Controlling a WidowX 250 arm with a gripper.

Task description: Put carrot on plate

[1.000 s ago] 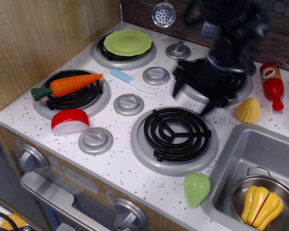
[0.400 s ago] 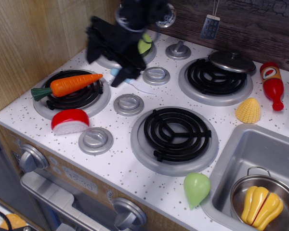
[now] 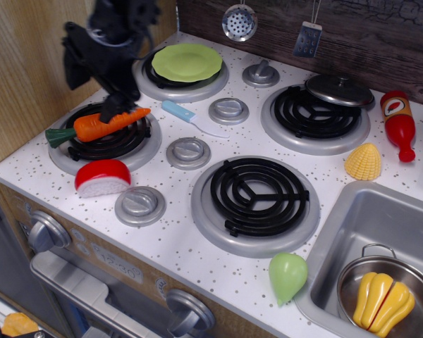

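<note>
The orange carrot (image 3: 102,124) with its dark green stub top lies across the front left burner (image 3: 106,141), tip pointing right. The lime-green plate (image 3: 187,62) sits on the back left burner, with nothing on it. My black gripper (image 3: 95,86) hangs just above the carrot's middle, at the far left of the stove. Its fingers are spread open and hold nothing; one fingertip (image 3: 115,107) is right over the carrot, and I cannot tell whether it touches it.
A red and white toy (image 3: 102,177) lies in front of the carrot's burner. A blue-handled knife (image 3: 190,117) lies between the burners. A lidded burner (image 3: 338,90), ketchup bottle (image 3: 399,124), yellow corn (image 3: 363,161), pale green pear (image 3: 287,276) and sink (image 3: 381,211) are to the right. A wooden wall (image 3: 28,77) stands at the left.
My gripper has swept from the back right burner across the stove to the left and come down over the carrot. The carrot and plate have not moved.
</note>
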